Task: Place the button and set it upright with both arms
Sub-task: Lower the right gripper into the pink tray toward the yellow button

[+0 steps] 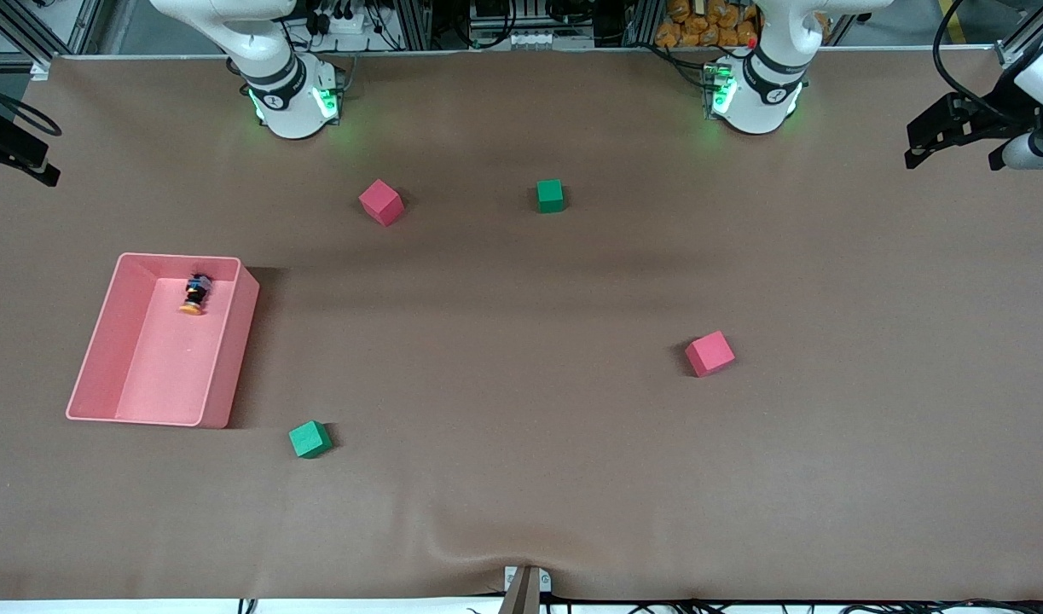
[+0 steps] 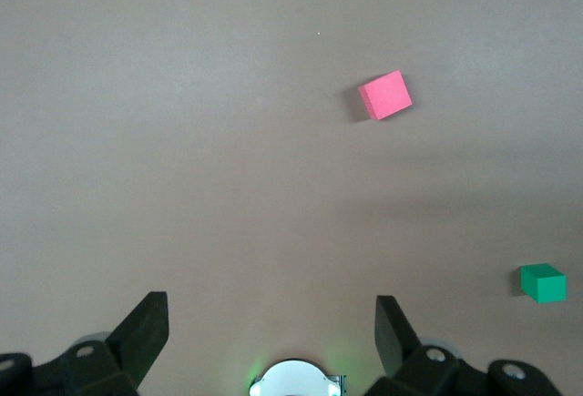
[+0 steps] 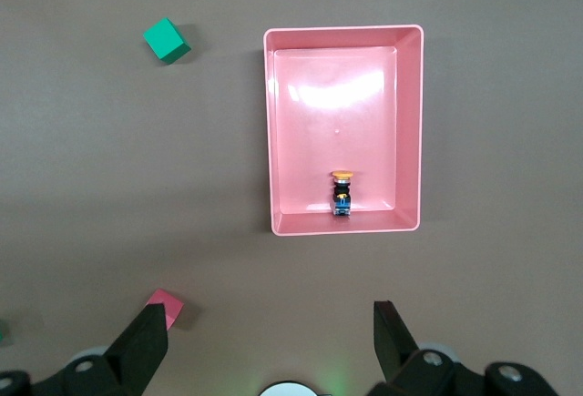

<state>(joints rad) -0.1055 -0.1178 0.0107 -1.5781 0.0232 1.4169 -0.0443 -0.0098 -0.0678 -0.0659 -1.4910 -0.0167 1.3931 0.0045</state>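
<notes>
Nearest the front camera lies a green cube (image 1: 310, 439), toward the table's front edge and just off the corner of the pink bin (image 1: 244, 328). We see the button (image 1: 195, 295) inside that bin, on its floor close to the wall that faces the robots' edge of the table, lying on its side with its orange cap pointing toward the front camera. Its long axis runs roughly along the bin's length. A red cube (image 1: 380, 202), another green cube (image 1: 550, 195) and a second red cube (image 1: 709, 353) sit scattered on the open table. The bin stands at the right arm's end, so that arm looks much the nearer (our judgement).

From the left wrist, the left hand (image 2: 271, 337) hangs over bare table with its fingers wide apart, empty; only a red cube and a green one show below, no button.

From the right wrist, the right hand (image 3: 271, 337) is high above the table near the bin, fingers apart and empty. The button lies ahead of it inside the bin, well apart from the fingers.
</notes>
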